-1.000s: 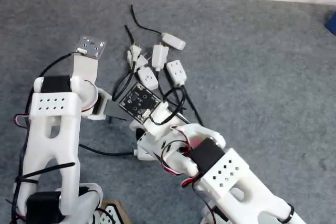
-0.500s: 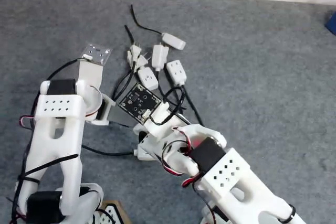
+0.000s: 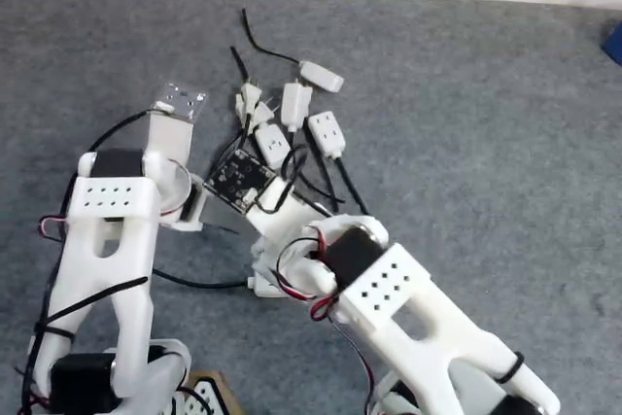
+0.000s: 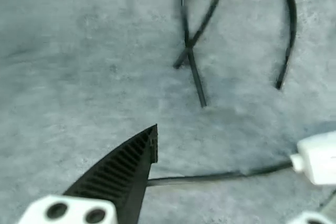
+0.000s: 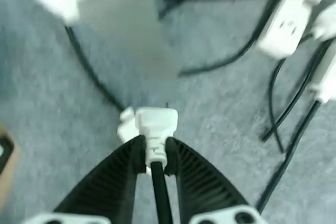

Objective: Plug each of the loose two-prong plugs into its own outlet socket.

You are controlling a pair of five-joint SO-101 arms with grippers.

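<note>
The white plastic left arm with black servo motors (image 3: 105, 240) rises from the near left edge of the high view and folds forward, its wrist turned so that the left gripper (image 3: 197, 207) points nearly straight down. The white plastic right arm (image 3: 408, 303) stretches in from the lower right, slanting up and left with its wrist lowered. The right gripper (image 5: 155, 153) has its black ribbed fingers (image 5: 126, 166) clamped on the neck of a white two-prong plug (image 5: 156, 123)

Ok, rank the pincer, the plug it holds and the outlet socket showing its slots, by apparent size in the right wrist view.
1. The right pincer, largest.
2. The outlet socket and the plug look about alike. The plug sits nearer the camera, so I won't rank them.
</note>
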